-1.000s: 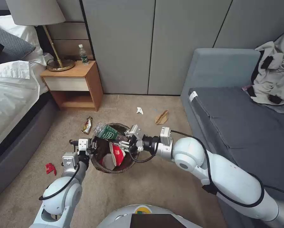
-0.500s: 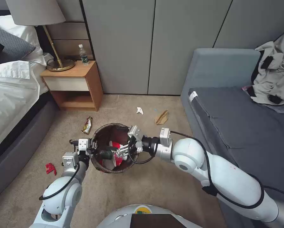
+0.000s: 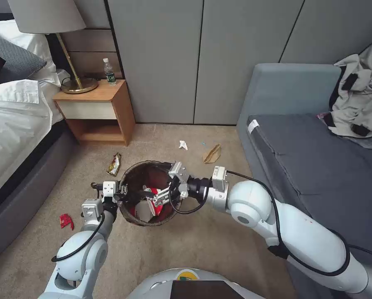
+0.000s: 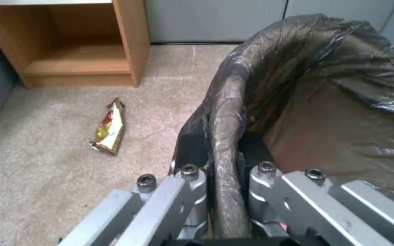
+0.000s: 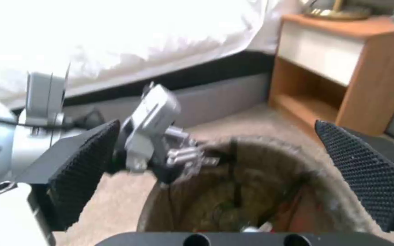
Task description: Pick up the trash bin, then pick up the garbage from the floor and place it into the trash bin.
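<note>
The trash bin, lined with a dark brown bag, stands on the carpet. My left gripper is shut on its rim. My right gripper hangs open over the bin's mouth with its black pads wide apart and nothing between them. A red-and-white cup lies inside the bin. Garbage on the floor: a yellow wrapper, a white tissue, a brown paper bag and a red scrap.
A wooden nightstand with a lamp and a water bottle stands at the back left beside the bed. A grey sofa with clothes lines the right. Grey cabinet doors close off the back.
A second ago my right gripper held a green-labelled bottle above the bin. The bottle dropped in and the gripper is now open and empty. The left gripper has kept its hold.
</note>
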You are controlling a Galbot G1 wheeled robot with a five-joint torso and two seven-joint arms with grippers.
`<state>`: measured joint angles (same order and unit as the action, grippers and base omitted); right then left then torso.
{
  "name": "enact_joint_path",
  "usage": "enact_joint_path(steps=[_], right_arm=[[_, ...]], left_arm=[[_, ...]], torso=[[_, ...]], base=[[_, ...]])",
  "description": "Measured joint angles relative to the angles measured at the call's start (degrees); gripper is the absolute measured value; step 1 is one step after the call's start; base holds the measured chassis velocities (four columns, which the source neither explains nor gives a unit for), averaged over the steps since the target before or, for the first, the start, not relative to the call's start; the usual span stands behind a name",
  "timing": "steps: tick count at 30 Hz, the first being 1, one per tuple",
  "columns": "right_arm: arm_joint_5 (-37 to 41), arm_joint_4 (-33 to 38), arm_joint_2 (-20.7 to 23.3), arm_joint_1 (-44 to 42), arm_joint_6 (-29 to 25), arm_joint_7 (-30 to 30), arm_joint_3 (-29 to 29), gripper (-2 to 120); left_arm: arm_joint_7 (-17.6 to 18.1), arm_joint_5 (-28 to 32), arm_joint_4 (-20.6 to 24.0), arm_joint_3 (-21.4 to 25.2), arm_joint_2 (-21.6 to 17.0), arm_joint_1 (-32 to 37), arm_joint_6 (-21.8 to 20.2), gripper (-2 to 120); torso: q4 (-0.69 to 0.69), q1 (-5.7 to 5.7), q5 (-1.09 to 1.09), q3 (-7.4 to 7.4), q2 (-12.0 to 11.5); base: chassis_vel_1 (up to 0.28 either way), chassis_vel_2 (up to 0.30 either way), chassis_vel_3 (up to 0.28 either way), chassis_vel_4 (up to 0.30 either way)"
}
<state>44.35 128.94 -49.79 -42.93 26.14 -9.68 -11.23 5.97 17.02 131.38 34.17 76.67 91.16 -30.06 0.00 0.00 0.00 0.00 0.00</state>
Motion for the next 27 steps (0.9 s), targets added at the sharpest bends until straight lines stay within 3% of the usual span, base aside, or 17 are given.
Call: enact_joint_path(steps=[9, 14, 22, 27], right_arm=[[1.8, 1.9, 1.4, -4.2, -6.0, 6.7, 7.0, 100], [-1.2, 1.8, 1.9, -9.6, -9.7, 10.3, 10.3, 100], [-7.1, -0.7, -2.3, -15.9, -13.2, 13.2, 16.3, 100], [-13.1, -1.3, -5.4, -23.0, -15.3, 12.2, 22.7, 100]], left_arm=[[0.0, 0.7, 0.0, 0.1, -0.1, 0.0, 0.2, 5], [-0.2, 0.8, -0.2, 0.4, -0.1, 0.0, 0.8, 5], [-0.3, 0.9, 0.6, 1.6, 0.4, 1.6, 2.1, 5], [-0.3, 1.0, 0.9, 1.9, 0.3, 1.6, 2.3, 5]], torso=[[0.0, 0.0, 0.0, 0.0, 0.0], [-0.01, 0.0, 0.01, 0.0, 0.0], [0.04, 0.0, 0.01, 0.0, 0.0], [-0.02, 0.0, 0.0, 0.0, 0.0]], base=[[0.0, 0.0, 0.0, 0.0], [0.0, 0.0, 0.0, 0.0], [0.0, 0.0, 0.0, 0.0], [0.0, 0.0, 0.0, 0.0]])
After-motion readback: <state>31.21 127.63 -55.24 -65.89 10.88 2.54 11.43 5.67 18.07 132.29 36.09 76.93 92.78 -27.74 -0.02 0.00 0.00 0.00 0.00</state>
